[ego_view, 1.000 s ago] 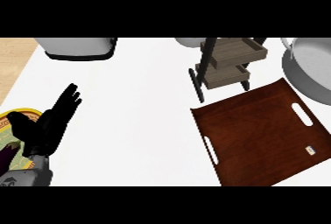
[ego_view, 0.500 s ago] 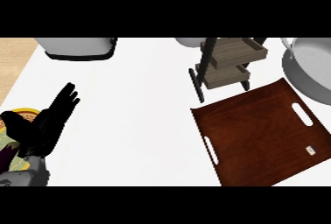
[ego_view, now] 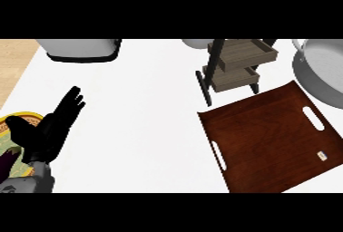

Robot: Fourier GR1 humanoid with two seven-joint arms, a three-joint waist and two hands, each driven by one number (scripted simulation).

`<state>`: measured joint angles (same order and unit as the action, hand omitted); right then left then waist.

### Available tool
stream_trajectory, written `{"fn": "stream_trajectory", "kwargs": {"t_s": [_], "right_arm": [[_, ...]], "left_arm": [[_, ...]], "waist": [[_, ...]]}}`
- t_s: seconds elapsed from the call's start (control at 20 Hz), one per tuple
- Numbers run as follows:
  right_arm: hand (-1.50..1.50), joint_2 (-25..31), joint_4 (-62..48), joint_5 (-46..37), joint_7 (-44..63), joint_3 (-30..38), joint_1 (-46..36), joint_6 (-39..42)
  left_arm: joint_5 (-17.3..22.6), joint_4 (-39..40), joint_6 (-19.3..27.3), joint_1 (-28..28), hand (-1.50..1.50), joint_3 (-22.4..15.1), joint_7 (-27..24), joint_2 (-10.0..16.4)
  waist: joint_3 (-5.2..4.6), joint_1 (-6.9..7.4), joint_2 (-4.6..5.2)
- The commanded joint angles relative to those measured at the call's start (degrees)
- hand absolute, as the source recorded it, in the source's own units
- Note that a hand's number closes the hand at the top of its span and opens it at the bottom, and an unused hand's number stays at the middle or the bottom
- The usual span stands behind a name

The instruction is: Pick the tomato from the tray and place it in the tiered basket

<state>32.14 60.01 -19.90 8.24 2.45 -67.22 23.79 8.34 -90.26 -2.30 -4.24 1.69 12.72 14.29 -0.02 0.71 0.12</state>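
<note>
Little has moved: the left hand (ego_view: 48, 133) stays open and empty at the counter's (ego_view: 147, 113) left, the right hand is out of view, and no tomato shows on the tray (ego_view: 268, 136) or in the tiered basket (ego_view: 241, 63), so progress cannot be judged

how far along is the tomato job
No tomato shows on the tray or in the basket, so nothing looks done. The left hand rests open at the left, holding nothing; the right hand is out of view. Finding, picking and placing remain.
</note>
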Motion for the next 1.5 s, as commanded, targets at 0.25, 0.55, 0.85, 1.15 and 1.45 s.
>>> {"fn": "stream_trajectory", "kwargs": {"t_s": [0.25, 0.55, 0.85, 1.15, 1.45], "right_arm": [[1.5, -6.7, -10.0, -3.8, -6.4, 3.0, -2.3, -13.9], [-1.5, -8.9, -9.5, -5.7, -3.9, 1.3, -5.1, -13.2], [-1.5, -9.5, -12.6, 0.1, -5.0, 8.3, -4.7, -14.8], [-1.5, -8.8, -16.1, 7.6, 0.1, 16.5, -8.8, -14.6], [-1.5, -4.3, -21.2, 14.6, 2.8, 25.5, -13.0, -16.2]], "left_arm": [[0.1, -0.9, -1.7, 0.8, 0.0, 1.0, 0.1, 0.7], [-2.3, -0.1, -0.1, 0.1, 0.0, 0.2, -0.6, -1.4], [-1.1, 2.3, -1.2, 0.2, 0.0, 2.0, -1.4, -1.2], [-1.1, 0.3, -1.4, 0.9, 0.0, 2.1, -0.6, -1.0], [-1.1, 2.2, -1.6, -2.3, 0.0, 2.0, -0.1, -1.3]], "waist": [[0.01, 0.61, 0.17], [-0.01, -0.11, -0.04], [0.01, -0.5, -0.07], [0.03, -0.15, -0.12], [0.03, 0.07, 0.23]]}}
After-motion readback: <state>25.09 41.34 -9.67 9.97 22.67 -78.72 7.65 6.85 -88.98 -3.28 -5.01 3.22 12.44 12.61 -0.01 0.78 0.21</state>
